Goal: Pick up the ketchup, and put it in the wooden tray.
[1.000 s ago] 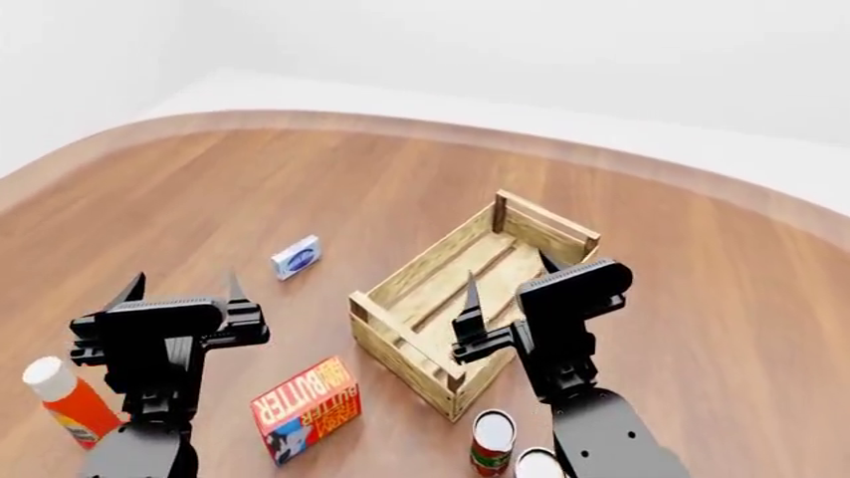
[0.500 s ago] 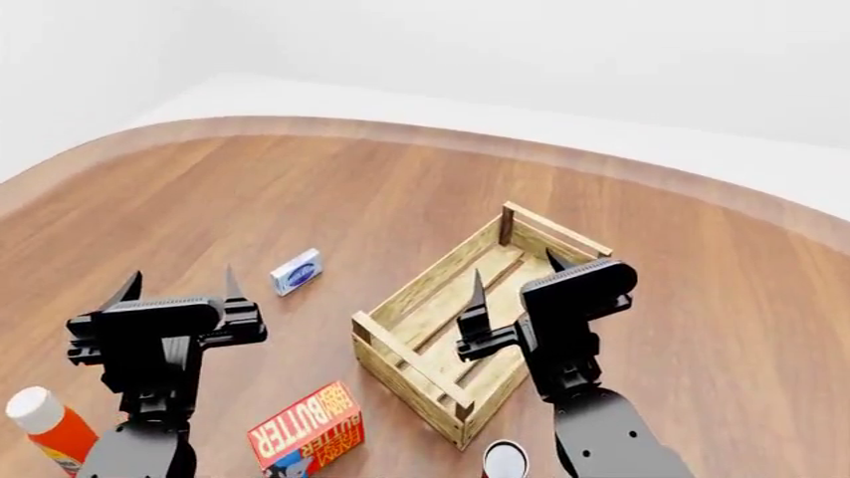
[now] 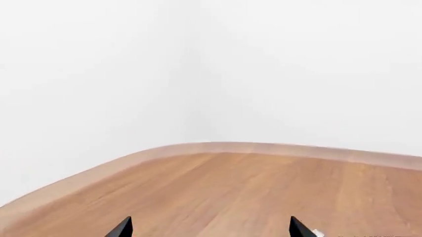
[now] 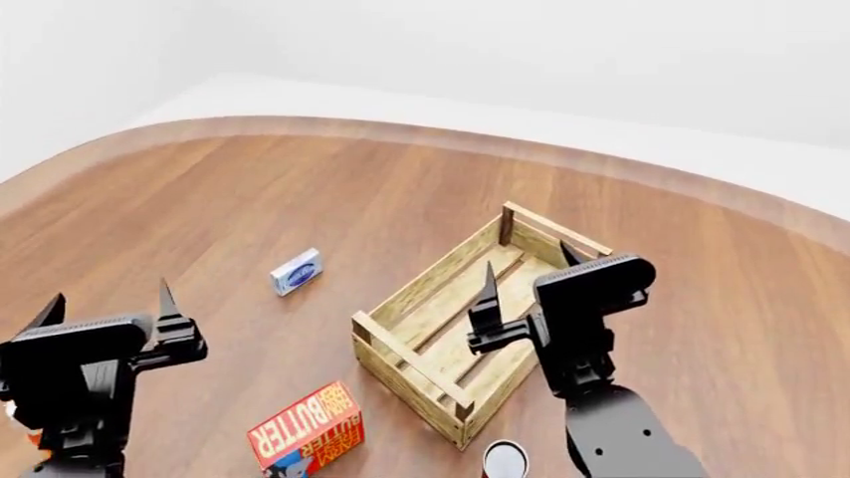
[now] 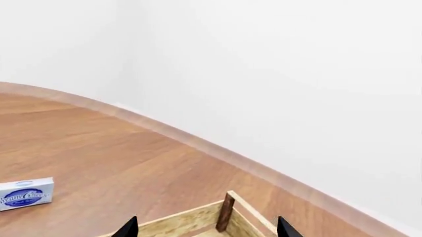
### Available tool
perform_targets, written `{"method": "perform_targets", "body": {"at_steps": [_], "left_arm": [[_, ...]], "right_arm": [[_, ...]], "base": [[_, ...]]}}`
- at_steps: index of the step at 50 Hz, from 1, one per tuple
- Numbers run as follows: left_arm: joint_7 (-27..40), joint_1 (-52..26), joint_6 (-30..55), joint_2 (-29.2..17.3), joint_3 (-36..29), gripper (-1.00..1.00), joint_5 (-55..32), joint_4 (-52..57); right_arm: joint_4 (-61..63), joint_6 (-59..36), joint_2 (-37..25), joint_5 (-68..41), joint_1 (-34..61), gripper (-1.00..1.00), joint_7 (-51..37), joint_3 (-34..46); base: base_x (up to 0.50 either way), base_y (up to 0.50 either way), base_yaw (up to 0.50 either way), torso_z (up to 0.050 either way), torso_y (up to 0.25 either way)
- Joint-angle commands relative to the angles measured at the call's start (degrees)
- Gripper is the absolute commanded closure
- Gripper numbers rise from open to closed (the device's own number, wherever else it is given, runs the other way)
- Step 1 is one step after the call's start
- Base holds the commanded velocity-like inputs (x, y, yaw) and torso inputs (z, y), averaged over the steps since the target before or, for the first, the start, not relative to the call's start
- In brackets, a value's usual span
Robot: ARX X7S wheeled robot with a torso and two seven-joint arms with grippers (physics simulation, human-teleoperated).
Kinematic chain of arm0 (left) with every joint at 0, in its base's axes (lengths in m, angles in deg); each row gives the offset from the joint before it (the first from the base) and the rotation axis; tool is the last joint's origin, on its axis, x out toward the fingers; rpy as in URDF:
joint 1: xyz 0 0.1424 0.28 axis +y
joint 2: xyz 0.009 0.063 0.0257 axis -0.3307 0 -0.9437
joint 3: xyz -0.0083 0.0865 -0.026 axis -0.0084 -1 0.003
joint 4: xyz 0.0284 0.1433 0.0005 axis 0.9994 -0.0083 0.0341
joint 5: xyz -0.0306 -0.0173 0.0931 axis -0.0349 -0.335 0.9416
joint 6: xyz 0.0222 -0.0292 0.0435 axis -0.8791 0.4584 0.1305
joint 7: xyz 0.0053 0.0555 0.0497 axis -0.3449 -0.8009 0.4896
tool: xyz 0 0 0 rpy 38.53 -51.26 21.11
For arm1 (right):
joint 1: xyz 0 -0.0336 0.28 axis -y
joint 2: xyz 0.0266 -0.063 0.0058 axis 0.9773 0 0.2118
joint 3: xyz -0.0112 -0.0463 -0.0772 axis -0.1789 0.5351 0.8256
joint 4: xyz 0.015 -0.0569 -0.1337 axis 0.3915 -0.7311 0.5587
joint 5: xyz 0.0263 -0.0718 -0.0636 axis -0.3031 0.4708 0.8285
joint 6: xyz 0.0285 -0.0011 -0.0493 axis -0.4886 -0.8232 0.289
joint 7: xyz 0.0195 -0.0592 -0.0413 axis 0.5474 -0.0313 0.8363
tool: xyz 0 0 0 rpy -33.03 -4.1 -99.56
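The ketchup is almost wholly hidden behind my left arm; only a thin orange sliver [image 4: 40,456] shows at the lower left of the head view. My left gripper [image 4: 109,297] stands open above that spot, holding nothing. In the left wrist view the left gripper [image 3: 211,228] shows only two black fingertips over bare wood. The wooden tray [image 4: 398,344], a light slatted crate, sits at centre. Over its right side hangs my right gripper [image 4: 529,261], open and holding nothing. The right wrist view shows the right gripper [image 5: 207,228] above the tray's far wall [image 5: 178,222].
A red-and-yellow butter box [image 4: 306,430] lies in front of the tray's left corner. A small blue-and-white box [image 4: 297,271] lies left of the tray, and the right wrist view shows this box [image 5: 25,194] too. A can top [image 4: 505,460] shows at the bottom edge. The table's curved rim [image 4: 398,129] runs behind.
My left gripper has moved left and toward the camera, now covering the ketchup that showed beside it before. The right gripper has shifted slightly right over the tray.
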Motion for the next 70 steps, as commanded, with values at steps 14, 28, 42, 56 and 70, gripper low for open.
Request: {"method": "perform_targets", "body": {"at_steps": [14,28,42,56,70], "left_arm": [[1.0,12.3,-5.0,-1.2,12.3,-1.00,-3.6,-0.3],[-1.5,9.6,-10.4,-0.2,10.8,-1.00,-1.8,-12.5],[-5.1,3.6,-15.7,0.4,8.3,-1.00,-0.4,-27.7],[-5.7,-2.7,-19.9,0.7,7.8,-1.00,0.8,-41.0],[-5.6,-10.6,-29.0,-0.1,8.3,-1.00,3.0,-62.0]], "right_arm": [[4.2,-4.3,-0.2,1.0,0.9,-1.00,-0.4,3.1],[6.2,-6.1,-0.5,1.4,0.6,-1.00,-1.4,3.7],[5.2,-6.2,0.1,1.7,1.0,-1.00,-2.1,4.8],[4.7,-7.1,0.0,1.8,1.5,-1.00,-2.5,5.2],[4.8,-7.6,-0.1,1.8,1.2,-1.00,-3.3,5.3]], "base": [[0.00,0.00,0.00,0.000,0.000],[0.00,0.00,0.00,0.000,0.000],[0.00,0.00,0.00,0.000,0.000],[0.00,0.00,0.00,0.000,0.000],[0.00,0.00,0.00,0.000,0.000]]}}
